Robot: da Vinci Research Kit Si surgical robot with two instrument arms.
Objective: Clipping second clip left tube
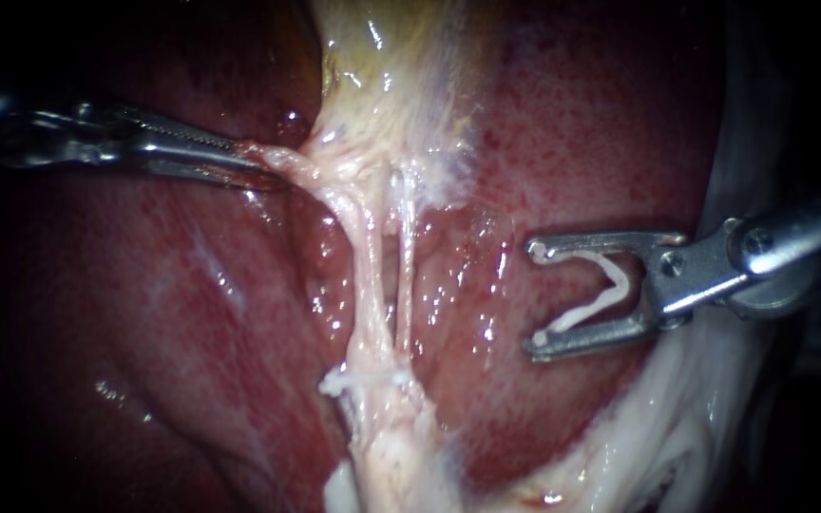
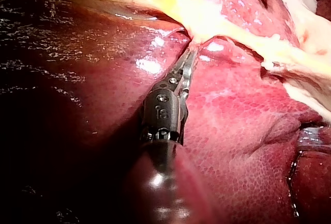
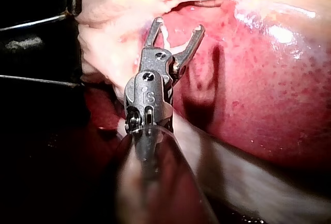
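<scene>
1. The right instrument has its hand spread wide, with a broad gap between the two jaws. A loaded clip, white and bent in an open V, sits inside that gap and touches both jaws, so the hand holds it. The right wrist view shows the same spread hand with the white clip seated between the jaws.
2. This hand hangs over bare liver and closes on no tissue.
3. The left instrument has its hand closed on a strand of pale tissue at the foot of the gallbladder, and the strand is drawn taut toward the shaft. In the left wrist view the closed hand meets this pale band at the liver's edge.
4. The left tube runs down from the pale tissue, and the thinner right tube lies just beside it. A narrow slit separates them.
5. A placed clip, small and white, lies across the lower end where the tubes draw together.
6. The right tube stands between the open hand and the left tube.
7. Wet liver lies clear between the jaw tips and the tubes. White fatty tissue borders the liver under the right shaft.
</scene>
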